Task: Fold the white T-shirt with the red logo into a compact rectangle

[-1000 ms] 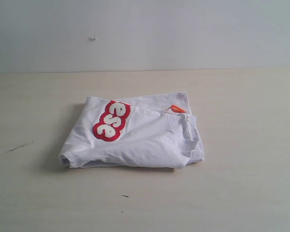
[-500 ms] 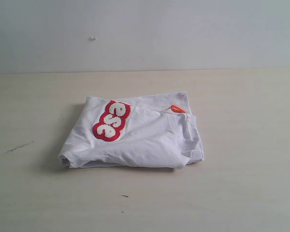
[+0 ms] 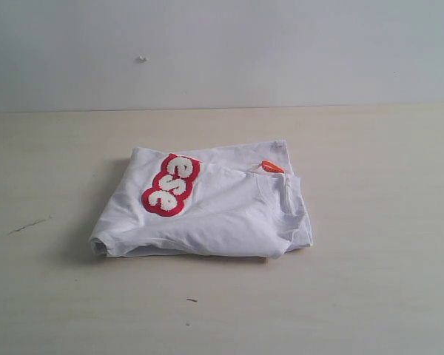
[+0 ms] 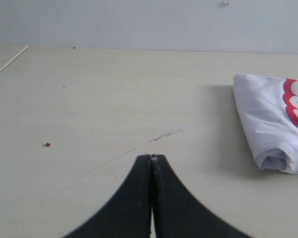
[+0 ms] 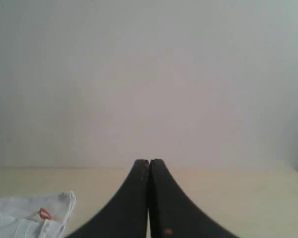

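1. White T-shirt (image 3: 207, 214) lies folded into a rough rectangle at the middle of the exterior frame, flat on the pale worktop (image 3: 370, 281).
2. Its red logo (image 3: 171, 185) faces up at the upper left of the bundle, only part of the lettering showing.
3. An orange neck tag (image 3: 271, 167) peeks out at the bundle's upper right, just beside the collar (image 3: 280, 198).
4. The left claw (image 4: 152, 157) is pressed closed, tips touching, holding nothing, well apart from the shirt.
5. The right claw (image 5: 149, 161) is likewise closed tight and empty, clear of the shirt.
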